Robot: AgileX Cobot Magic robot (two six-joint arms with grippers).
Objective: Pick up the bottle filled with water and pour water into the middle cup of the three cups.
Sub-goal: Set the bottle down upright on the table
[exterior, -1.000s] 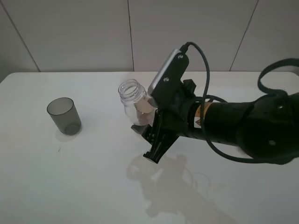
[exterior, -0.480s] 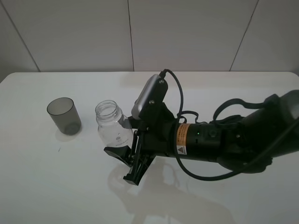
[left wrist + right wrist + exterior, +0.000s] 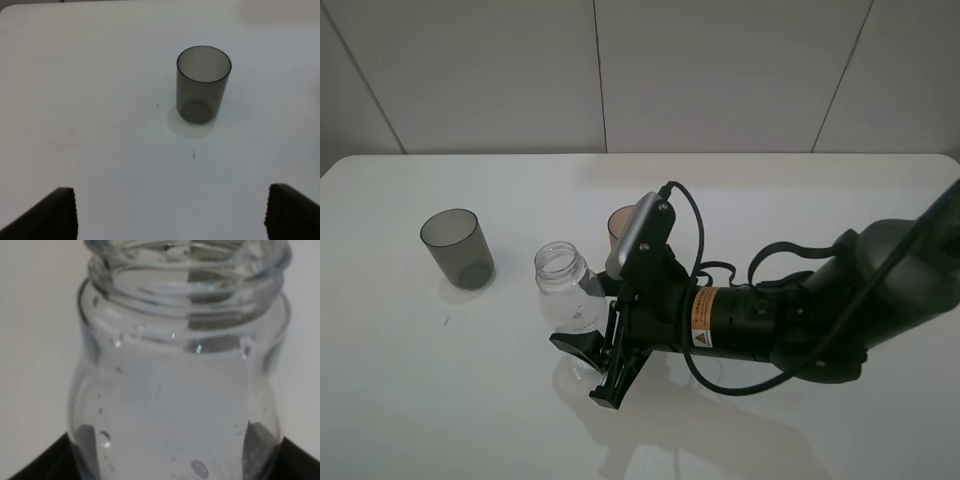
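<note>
My right gripper (image 3: 592, 352) is shut on the bottle (image 3: 566, 296), a clear uncapped bottle held upright low over the table, left of centre. In the right wrist view the bottle (image 3: 180, 380) fills the frame, with droplets on its wall and a dark finger at each side of its base. The amber middle cup (image 3: 618, 224) peeks out behind the right wrist camera. The dark grey cup (image 3: 457, 248) stands at the left. The third cup is hidden. My left gripper (image 3: 170, 214) is open, with the grey cup (image 3: 202, 83) ahead of it.
The right arm (image 3: 800, 310) lies across the right half of the white table (image 3: 440, 400), its cable looping above it. A tiled wall (image 3: 620, 70) runs along the table's far edge.
The right arm has carried the bottle left, toward the table's front and lower, setting it upright. The amber cup, hidden before, now shows behind the wrist. The grey cup has not moved.
</note>
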